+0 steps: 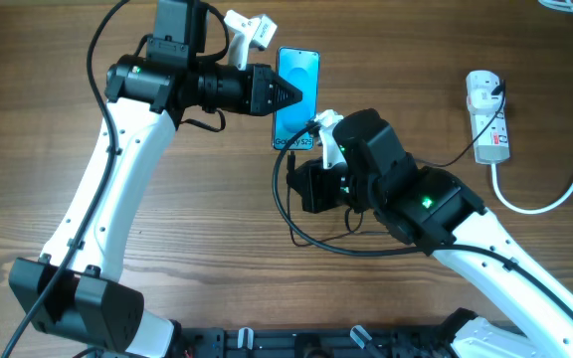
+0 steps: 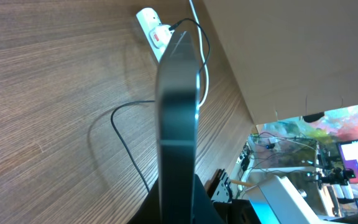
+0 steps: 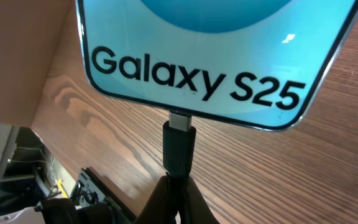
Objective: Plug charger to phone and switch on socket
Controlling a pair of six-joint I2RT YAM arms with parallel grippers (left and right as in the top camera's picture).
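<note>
The phone (image 1: 296,94) has a teal screen with "Galaxy S25" at its near short end. My left gripper (image 1: 291,92) is shut on its left side; in the left wrist view the phone (image 2: 178,112) stands edge-on between the jaws (image 2: 178,205). My right gripper (image 3: 178,193) is shut on the charger's black connector (image 3: 179,149), whose metal tip meets the port on the phone's bottom edge (image 3: 194,56). From overhead the right gripper (image 1: 318,139) sits just below the phone, with the thin black cable (image 1: 296,234) looping beneath it. The white socket (image 1: 487,114) lies far right with a black plug in it.
A white lead (image 1: 555,189) curves from the socket toward the right edge. A white camera mount (image 1: 250,28) sits above the phone. The socket also shows in the left wrist view (image 2: 154,31) beyond the phone. Both arm bases stand at the front edge.
</note>
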